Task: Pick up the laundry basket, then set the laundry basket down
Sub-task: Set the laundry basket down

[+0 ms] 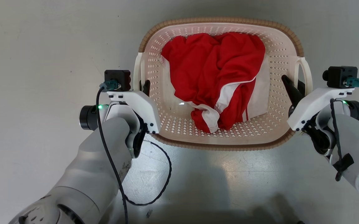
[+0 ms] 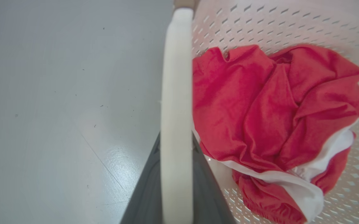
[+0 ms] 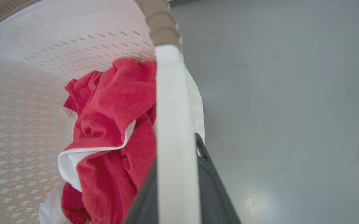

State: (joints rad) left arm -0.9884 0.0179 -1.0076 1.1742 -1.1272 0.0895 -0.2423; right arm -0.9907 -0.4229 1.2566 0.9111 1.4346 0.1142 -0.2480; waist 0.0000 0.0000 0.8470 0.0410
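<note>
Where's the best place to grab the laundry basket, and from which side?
Grip the laundry basket by the left handle and right handle. These white loops stand clear of the wall, so each can be pinched across from the near side; the wide body needs both.

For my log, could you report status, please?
Left gripper shut on left handle; right gripper shut on right handle. Basket holds red clothing. No obstacle seen.

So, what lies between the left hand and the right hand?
The laundry basket, holding a red and white garment; the left hand and right hand grip it at either side. The head view shows it.
</note>
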